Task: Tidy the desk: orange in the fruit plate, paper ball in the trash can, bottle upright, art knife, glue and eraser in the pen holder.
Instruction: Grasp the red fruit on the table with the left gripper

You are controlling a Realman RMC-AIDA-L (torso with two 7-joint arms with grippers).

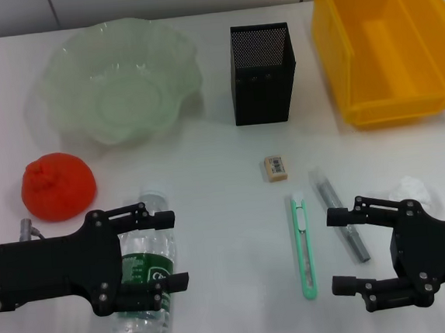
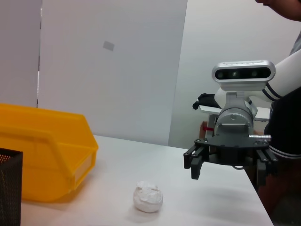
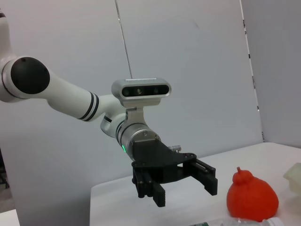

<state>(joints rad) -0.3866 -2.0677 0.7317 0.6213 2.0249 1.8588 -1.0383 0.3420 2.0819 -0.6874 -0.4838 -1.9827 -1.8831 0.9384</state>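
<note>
A clear bottle [image 1: 145, 286] with a green label lies on its side at the front left. My left gripper [image 1: 173, 249] hovers over it, open, its jaws both reaching across above the bottle. The orange [image 1: 57, 186] rests left of the bottle, also seen as orange [image 3: 251, 197] beside the left gripper [image 3: 183, 188]. Near the middle lie the eraser [image 1: 276, 168], green art knife [image 1: 303, 245] and grey glue stick [image 1: 340, 215]. My right gripper [image 1: 335, 252] stands open at the front right, right of the glue. The paper ball [image 1: 412, 190] lies just behind it, also seen as paper ball [image 2: 147, 197].
A pale green glass fruit plate [image 1: 121, 78] stands at the back left. The black mesh pen holder [image 1: 261, 73] is at the back middle. A yellow bin [image 1: 379, 44] fills the back right corner, serving as trash can.
</note>
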